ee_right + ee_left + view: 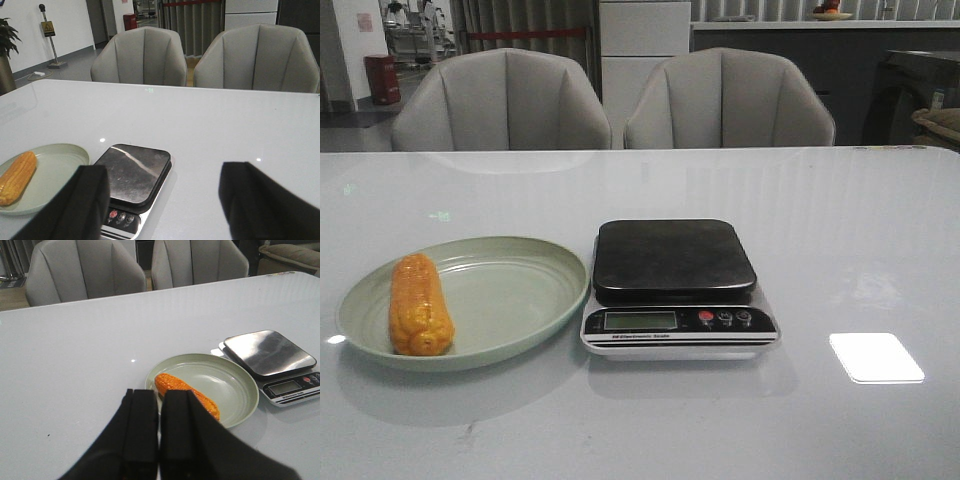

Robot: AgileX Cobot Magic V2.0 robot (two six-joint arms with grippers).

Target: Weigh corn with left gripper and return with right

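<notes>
The orange-yellow corn lies on the left side of a pale green plate. The kitchen scale stands just right of the plate, its dark platform bare. Neither gripper shows in the front view. In the left wrist view my left gripper is shut and empty, its jaws pressed together, above the table short of the corn and plate. In the right wrist view my right gripper is open wide and empty, with the scale and corn ahead of it.
The white glossy table carries only the plate and scale. Two grey chairs stand behind its far edge. The scale's display and buttons face the front edge.
</notes>
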